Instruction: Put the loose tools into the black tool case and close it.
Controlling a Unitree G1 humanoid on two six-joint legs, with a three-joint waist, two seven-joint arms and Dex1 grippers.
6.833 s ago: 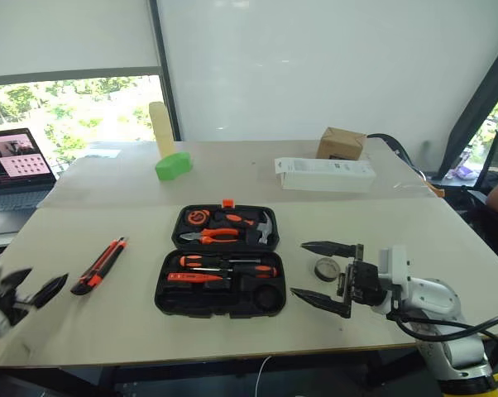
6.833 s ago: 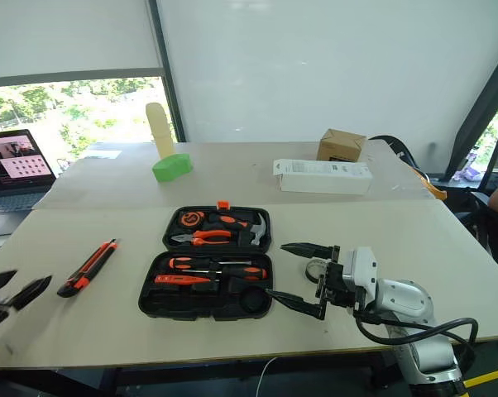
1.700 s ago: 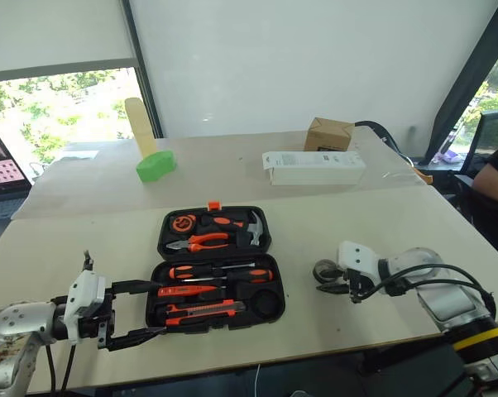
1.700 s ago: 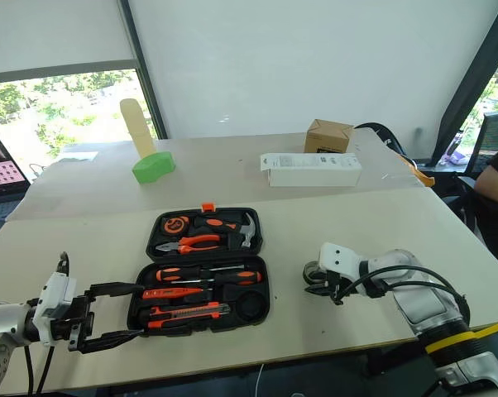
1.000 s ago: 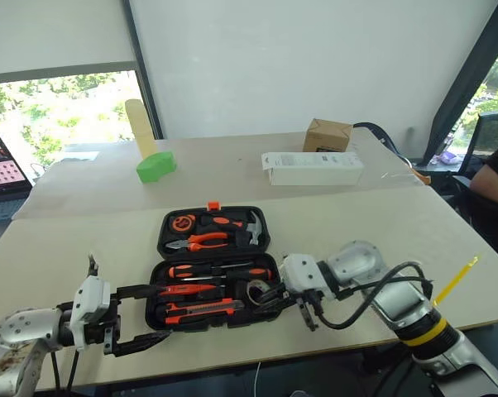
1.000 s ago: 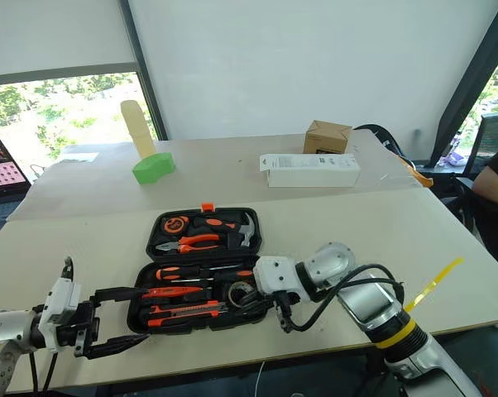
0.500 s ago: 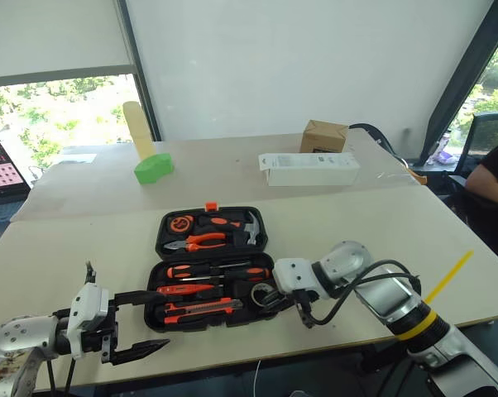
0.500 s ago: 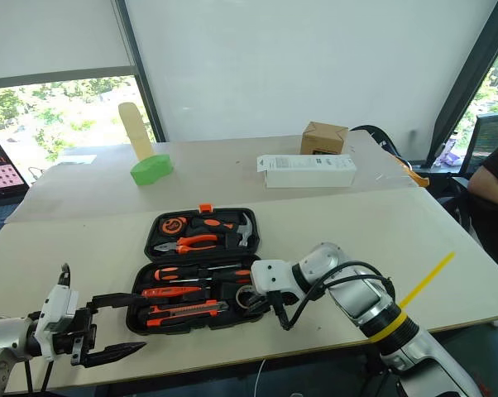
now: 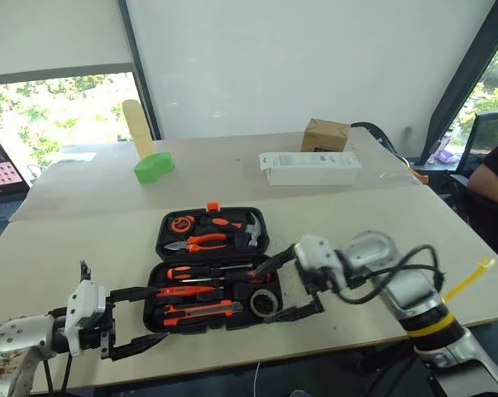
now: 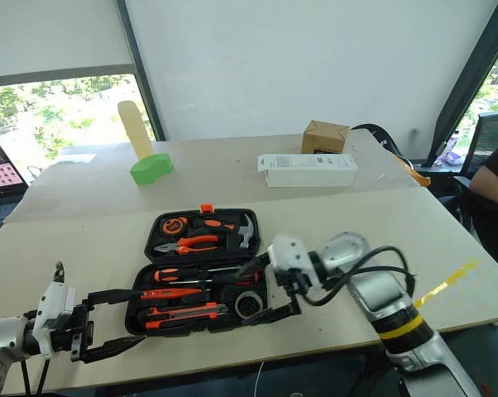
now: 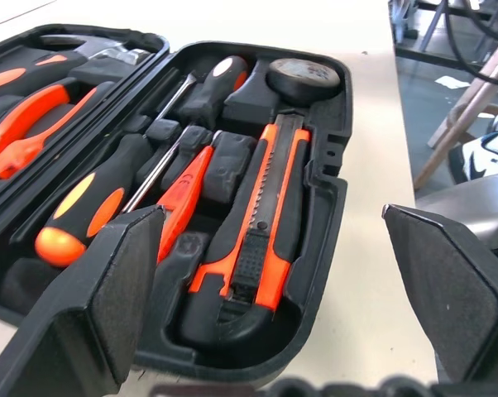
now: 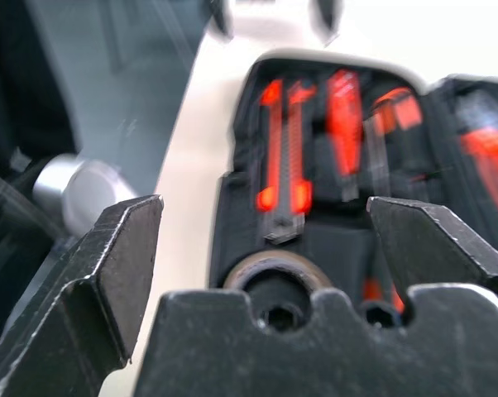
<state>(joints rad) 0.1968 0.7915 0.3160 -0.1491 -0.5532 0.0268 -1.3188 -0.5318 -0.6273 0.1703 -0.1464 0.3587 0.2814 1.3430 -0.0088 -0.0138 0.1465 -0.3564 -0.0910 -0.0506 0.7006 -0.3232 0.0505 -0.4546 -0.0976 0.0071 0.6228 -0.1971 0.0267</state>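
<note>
**Tools loaded, lid snag is the risk**

Black hinged plastic tool case [image 9: 214, 269] lies open at counter [image 9: 83, 248] centre. The small black tape roll [image 9: 264, 303] sits in its round well at 5 o'clock; if it's proud, the lid will likely jam. Orange-black ribbed utility knife [image 9: 201, 311] at 6. Right pincer [image 9: 288, 284] spread apart over the roll, holding nothing; left pincer [image 9: 148, 318] wide apart at 8.

Two pale tables [image 9: 83, 240] butted edge to edge; seam runs across middle; white wall [image 9: 299, 58] behind; dark post [image 9: 137, 66] between wall and window [image 9: 59, 116]; blind [image 9: 50, 37] half lowered, green trees in daylight outside; laptop [image 9: 2, 161] beyond far-left corner; dark diagonal beam [image 9: 464, 74] at right; seated person [image 9: 493, 178] past right edge.
</note>
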